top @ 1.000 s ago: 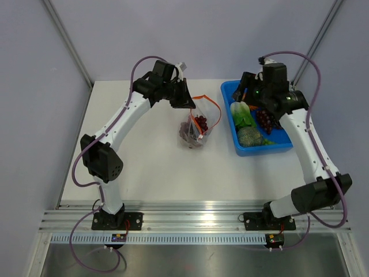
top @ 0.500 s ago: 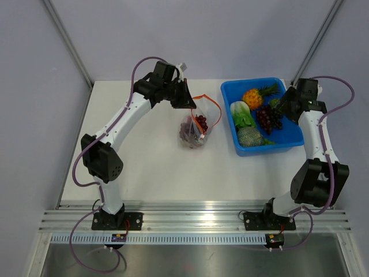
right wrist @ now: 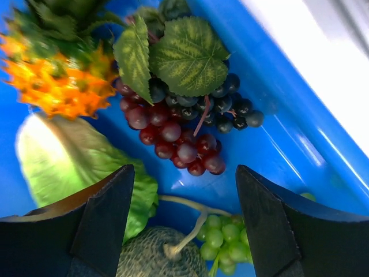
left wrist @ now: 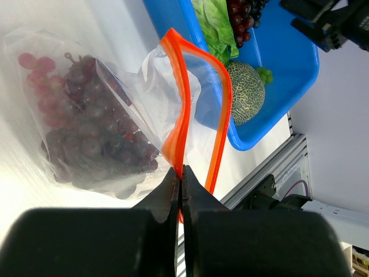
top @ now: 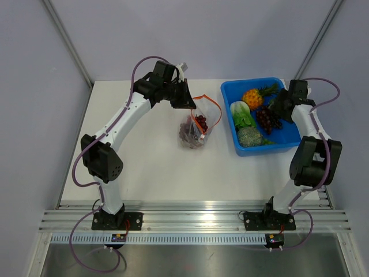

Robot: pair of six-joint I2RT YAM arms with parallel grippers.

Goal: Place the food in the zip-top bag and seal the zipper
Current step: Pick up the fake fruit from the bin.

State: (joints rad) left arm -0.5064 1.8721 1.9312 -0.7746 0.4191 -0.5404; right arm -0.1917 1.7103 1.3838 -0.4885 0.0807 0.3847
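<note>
The clear zip-top bag hangs above the table with purple and red grape bunches inside, and its mouth gapes. My left gripper is shut on the bag's orange-red zipper strip and holds the bag up by it. My right gripper is open and empty, low over the blue bin. Just beyond its fingers lies a dark red and purple grape bunch with green leaves. Near it are a toy pineapple, a lettuce leaf, a netted melon and green grapes.
The blue bin stands at the back right of the white table, close beside the hanging bag. Grey walls enclose the table at back and sides. An aluminium rail runs along the near edge with both arm bases on it.
My right arm has swung from over the bin's left part to its right side and come down toward the grapes. The left gripper and bag have not moved.
</note>
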